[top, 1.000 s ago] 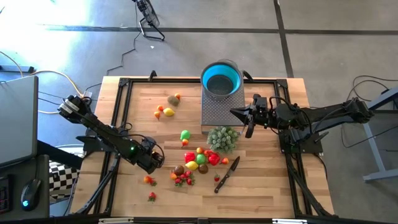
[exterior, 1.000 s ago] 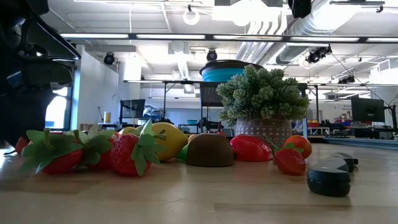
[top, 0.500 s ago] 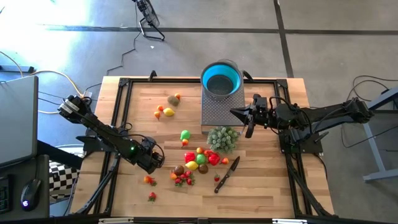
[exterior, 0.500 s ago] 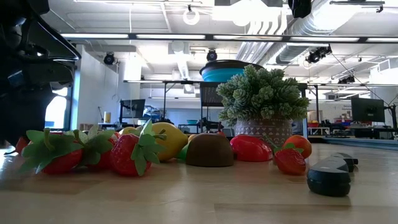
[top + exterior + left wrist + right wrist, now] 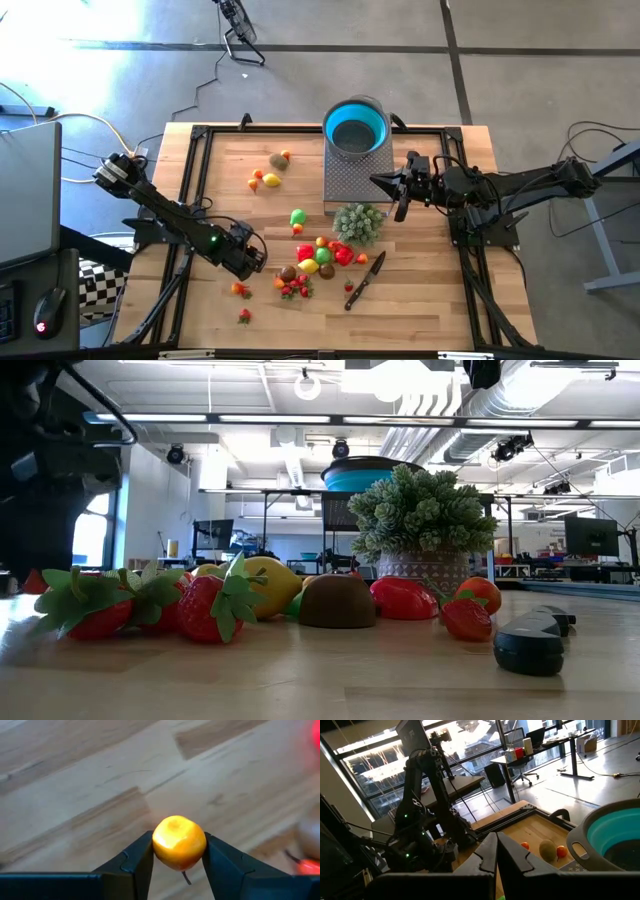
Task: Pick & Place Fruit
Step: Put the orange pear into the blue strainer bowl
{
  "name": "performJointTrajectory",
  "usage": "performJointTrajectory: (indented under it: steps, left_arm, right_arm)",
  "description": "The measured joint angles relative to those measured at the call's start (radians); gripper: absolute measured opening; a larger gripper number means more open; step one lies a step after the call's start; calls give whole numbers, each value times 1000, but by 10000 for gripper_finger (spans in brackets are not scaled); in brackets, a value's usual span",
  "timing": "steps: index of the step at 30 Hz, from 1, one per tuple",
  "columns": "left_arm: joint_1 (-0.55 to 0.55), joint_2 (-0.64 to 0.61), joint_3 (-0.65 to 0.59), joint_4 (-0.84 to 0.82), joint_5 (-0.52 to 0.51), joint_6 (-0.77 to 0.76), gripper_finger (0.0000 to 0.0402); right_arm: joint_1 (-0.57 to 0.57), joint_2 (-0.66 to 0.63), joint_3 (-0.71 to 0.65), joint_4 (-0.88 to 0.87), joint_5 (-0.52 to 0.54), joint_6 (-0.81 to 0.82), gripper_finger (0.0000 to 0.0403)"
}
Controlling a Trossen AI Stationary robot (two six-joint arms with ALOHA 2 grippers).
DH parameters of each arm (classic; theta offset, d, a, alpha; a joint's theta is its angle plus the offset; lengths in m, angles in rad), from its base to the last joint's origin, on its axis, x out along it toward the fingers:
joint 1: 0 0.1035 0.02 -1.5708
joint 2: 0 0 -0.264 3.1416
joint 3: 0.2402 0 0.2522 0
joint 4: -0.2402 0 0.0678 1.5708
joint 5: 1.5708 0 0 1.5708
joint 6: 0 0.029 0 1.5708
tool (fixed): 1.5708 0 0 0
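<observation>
While the right gripper (image 5: 378, 182) waited with its fingers pressed together beside the blue bowl (image 5: 356, 127), well above the middle of the table (image 5: 220, 170), the left gripper (image 5: 179, 851) was clamped on a small orange fruit (image 5: 178, 843). In the left wrist view that round fruit sat squarely between the two dark fingers (image 5: 136, 860), touching both, with bare wood planks behind it and a blurred red shape at the edge. From above, the left arm reached in from the table's left side, its gripper (image 5: 252, 262) near the front-left part of the board, close to a small orange piece (image 5: 239, 289) and a red berry (image 5: 243, 315). The main heap of fruit (image 5: 318, 258) lay just right of it, in front of the pale green bushy cluster (image 5: 358, 222), with a black-handled knife (image 5: 364, 279) beside the heap. A green fruit (image 5: 298, 216) sat apart, and several more pieces (image 5: 271, 172) lay farther back on the left. The low view showed strawberries (image 5: 205, 608), a yellow fruit (image 5: 270, 585) and a brown one (image 5: 337, 601) in a row.
</observation>
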State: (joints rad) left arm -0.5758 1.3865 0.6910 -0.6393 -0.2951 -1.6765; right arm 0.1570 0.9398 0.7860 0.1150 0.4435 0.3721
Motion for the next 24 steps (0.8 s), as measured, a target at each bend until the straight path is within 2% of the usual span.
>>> performJointTrajectory:
  steps: [11,24]
  left_arm:
    - [0,-37,137,-166,-35,55,149]
    - [0,-124,295,-215,-247,203,149]
  right_arm:
    - [0,0,0,0,0,0,2]
    - [0,0,0,-6,0,-1,2]
